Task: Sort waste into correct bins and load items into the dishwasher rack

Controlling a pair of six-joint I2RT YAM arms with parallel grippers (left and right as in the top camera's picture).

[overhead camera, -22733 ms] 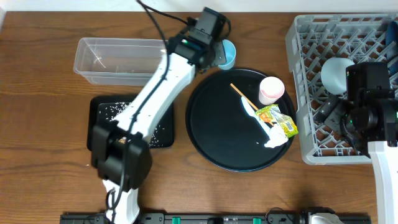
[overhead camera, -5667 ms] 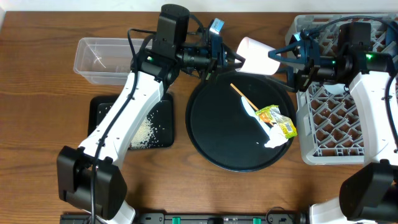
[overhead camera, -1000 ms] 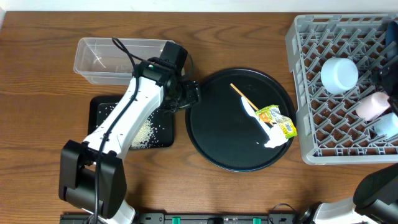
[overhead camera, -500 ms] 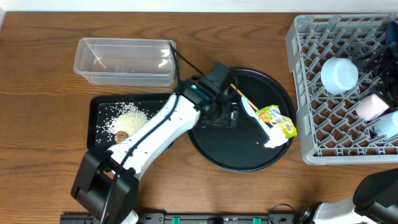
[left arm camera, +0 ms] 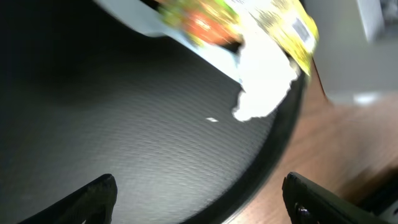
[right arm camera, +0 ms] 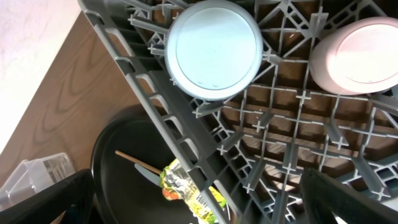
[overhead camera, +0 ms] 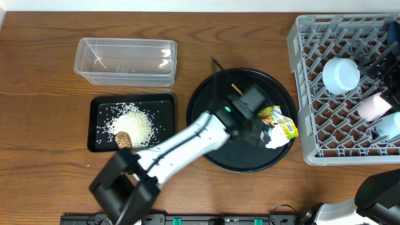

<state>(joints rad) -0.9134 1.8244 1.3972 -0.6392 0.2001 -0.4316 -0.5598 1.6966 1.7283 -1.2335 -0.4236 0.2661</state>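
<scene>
Overhead, my left arm (overhead camera: 187, 140) stretches from the near edge of the wooden desk (overhead camera: 37, 94) across the large round black tray (overhead camera: 212, 94). Its wrist is over the tray's right half, just left of the crumpled yellow-green wrapper (overhead camera: 286, 127). The crumpled white tissue (overhead camera: 275, 140) lies touching the wrapper on its near side, close to the tray's right rim. A thin wooden stick (overhead camera: 237, 89) shows on the far part of that tray, partly hidden by my arm.

From the left wrist, my left jaws stand wide apart and hold nothing. Their dark fingertips (left arm camera: 93, 194) sit low at either side, the left over bare tray, the right over the desk past its rim. The wrapper and tissue lie blurred just ahead of them, and one white grain (left arm camera: 212, 120) is on the tray short of them.

On the left of the desk, the shallow black rectangular tray (overhead camera: 97, 106) holds a heap of loose white rice (overhead camera: 136, 119) and a small brown food lump (overhead camera: 123, 139). The clear plastic rectangular tub (overhead camera: 125, 62) sits just beyond it.

At the right stands the large square grey plastic rack (overhead camera: 306, 94). In it are the pale white-blue bowl (overhead camera: 340, 74), base up, and the small pink cup (overhead camera: 374, 106), with the small light-blue cup (overhead camera: 389, 125) nearest. My right jaws hang over the rack, spread wide and empty.
</scene>
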